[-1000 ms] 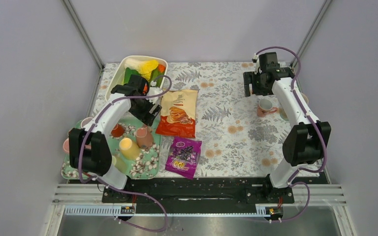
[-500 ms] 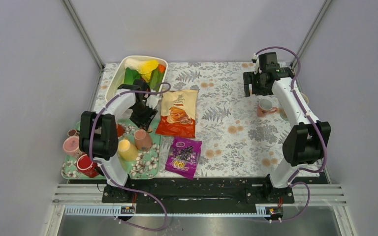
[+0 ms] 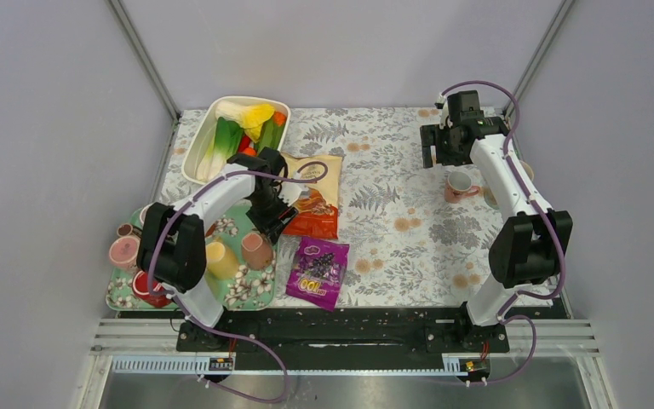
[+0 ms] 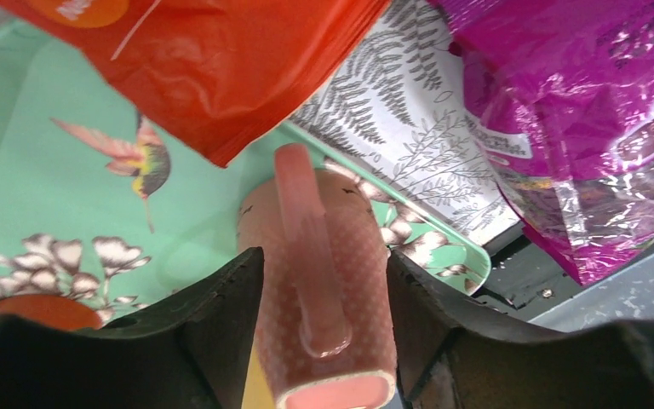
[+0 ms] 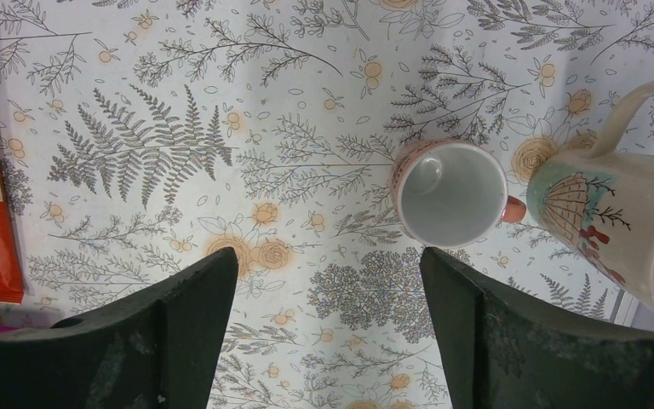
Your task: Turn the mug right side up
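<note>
Left pincer (image 4: pixel 322 266): half open around the mug, one finger at each side wall.
Mug (image 4: pixel 353 285): dusty pink and dotted, its handle facing the wrist camera; it is on the green tray (image 3: pixel 247 288), close to the rim of the corner nearest the purple bag.
Mug's mouth: cannot tell whether it points up or down.
Beside the tray: orange snack bag (image 3: pixel 311 203) and purple bag (image 3: pixel 319 266) lie on the desk (image 3: pixel 392 200).
Right pincer (image 5: pixel 328 264): released, jaws wide apart, hanging above the desk at the far right.
Under the right pincer: a small pink cup (image 5: pixel 449 192) stands mouth up, with a cream patterned mug (image 5: pixel 613 221) standing upright just beside it.
</note>
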### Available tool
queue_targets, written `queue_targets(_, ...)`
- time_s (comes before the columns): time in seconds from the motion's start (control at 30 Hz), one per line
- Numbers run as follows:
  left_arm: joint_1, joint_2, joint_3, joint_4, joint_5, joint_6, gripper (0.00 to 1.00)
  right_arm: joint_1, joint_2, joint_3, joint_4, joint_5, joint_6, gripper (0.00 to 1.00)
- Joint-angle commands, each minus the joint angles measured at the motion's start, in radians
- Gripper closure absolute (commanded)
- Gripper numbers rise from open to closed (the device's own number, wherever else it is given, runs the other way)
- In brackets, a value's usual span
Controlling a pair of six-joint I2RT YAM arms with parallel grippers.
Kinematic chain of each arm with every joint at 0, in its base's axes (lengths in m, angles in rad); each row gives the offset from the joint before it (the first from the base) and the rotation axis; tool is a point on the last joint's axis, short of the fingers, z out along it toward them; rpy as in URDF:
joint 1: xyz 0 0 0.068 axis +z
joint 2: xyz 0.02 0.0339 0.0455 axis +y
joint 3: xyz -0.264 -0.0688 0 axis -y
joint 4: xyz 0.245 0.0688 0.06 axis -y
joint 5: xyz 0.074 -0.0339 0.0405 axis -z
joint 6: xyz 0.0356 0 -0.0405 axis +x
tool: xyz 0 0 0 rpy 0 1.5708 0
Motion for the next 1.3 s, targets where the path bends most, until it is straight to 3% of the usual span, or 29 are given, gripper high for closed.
queue_targets(0.0, 0.004, -0.053, -0.001, 0.021, -0.104, -0.007, 0.39, 0.009, -0.004, 0.001, 0.009, -0.007, -0.018, 0.12)
queue_targets(0.2, -0.043, -0.042, -0.078, 0.113, -0.212, 0.012, 0.36, 0.009, -0.001, 0.0, 0.009, -0.014, -0.019, 0.12)
queue_targets(0.27, -0.06, -0.038, -0.099, 0.154, -0.257, 0.015, 0.41, 0.009, -0.004, 0.0, 0.01, -0.017, -0.021, 0.12)
queue_targets(0.4, -0.067, -0.053, -0.089, 0.184, -0.227, 0.009, 0.84, 0.01, -0.017, -0.003, 0.009, -0.033, -0.022, 0.11)
queue_targets(0.47, -0.067, -0.075, -0.08, 0.18, -0.178, 0.01, 1.0, 0.013, -0.03, -0.008, 0.015, -0.065, -0.019, 0.11)
queue_targets(0.7, -0.055, -0.178, -0.063, 0.152, -0.117, 0.026, 1.0, 0.089, -0.096, -0.024, 0.049, -0.201, 0.007, 0.12)
queue_targets(0.87, -0.003, -0.3, 0.036, 0.12, 0.024, -0.004, 1.0, 0.233, -0.219, -0.117, 0.159, -0.364, 0.028, 0.12)
queue_targets(0.93, 0.029, -0.357, 0.082, 0.144, 0.098, -0.044, 1.0, 0.298, -0.283, -0.21, 0.274, -0.461, 0.082, 0.11)
queue_targets(1.0, 0.06, -0.418, 0.118, 0.193, 0.202, -0.083, 1.0, 0.357, -0.342, -0.321, 0.446, -0.569, 0.15, 0.01)
queue_targets(1.07, 0.071, -0.465, 0.159, 0.233, 0.279, -0.121, 1.0, 0.421, -0.385, -0.415, 0.626, -0.637, 0.222, 0.0)
queue_targets(1.27, 0.07, -0.494, 0.287, 0.243, 0.469, -0.238, 1.0, 0.552, -0.439, -0.582, 1.154, -0.692, 0.449, 0.01)
